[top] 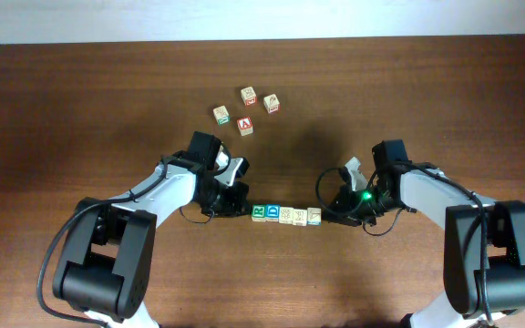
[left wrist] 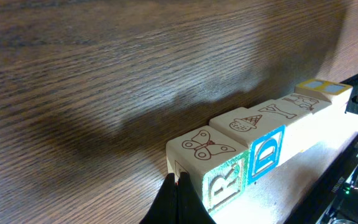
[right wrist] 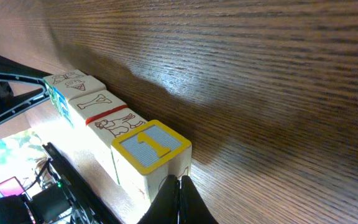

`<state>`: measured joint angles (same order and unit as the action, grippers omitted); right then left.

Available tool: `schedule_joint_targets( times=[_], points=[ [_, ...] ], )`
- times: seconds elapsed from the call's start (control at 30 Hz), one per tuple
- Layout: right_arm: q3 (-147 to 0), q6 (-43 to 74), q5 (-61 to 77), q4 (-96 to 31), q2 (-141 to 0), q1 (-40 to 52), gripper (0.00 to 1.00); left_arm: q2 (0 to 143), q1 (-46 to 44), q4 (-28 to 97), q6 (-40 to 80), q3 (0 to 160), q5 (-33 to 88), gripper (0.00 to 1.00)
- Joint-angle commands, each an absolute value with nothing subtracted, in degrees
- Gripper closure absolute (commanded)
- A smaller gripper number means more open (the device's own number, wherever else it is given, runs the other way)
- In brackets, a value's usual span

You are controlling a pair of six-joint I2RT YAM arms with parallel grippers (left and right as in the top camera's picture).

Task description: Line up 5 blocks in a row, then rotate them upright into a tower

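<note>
Overhead: the five blocks lay in one tight row near the middle of the table, each touching the next. The left gripper sat at the row's left end and the right gripper at its right end. Four loose cubes stood well apart beyond the row, one marked with a red A. Neither wrist view caught them.

Left wrist: the fingertips were closed together into one dark point at the end of the R block. We could not tell whether they touched it. This view added outline drawings that the overhead missed: a butterfly, an ice-cream cone and a bone. It also showed a blue D beside the green R.

Right wrist: the fingertips were likewise together, at the end of the number block, which bore a yellow-framed blue face. Behind it we noted a four-legged animal, the bone and the cone.
</note>
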<state>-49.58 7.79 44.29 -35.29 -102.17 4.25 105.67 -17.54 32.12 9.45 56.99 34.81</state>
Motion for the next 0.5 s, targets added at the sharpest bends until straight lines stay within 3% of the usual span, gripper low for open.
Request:
schedule_joint_targets(
  times=[0.0,0.47],
  points=[
    [-50.37,8.8,49.19,-35.11,-100.86,6.7,0.96,105.14,-18.11,31.92,9.56,57.56,37.76,1.0],
    [-54.68,10.44,48.8,-37.43,-99.98,10.85,0.96,105.14,-18.11,31.94,9.56,57.56,37.76,1.0]
  ],
)
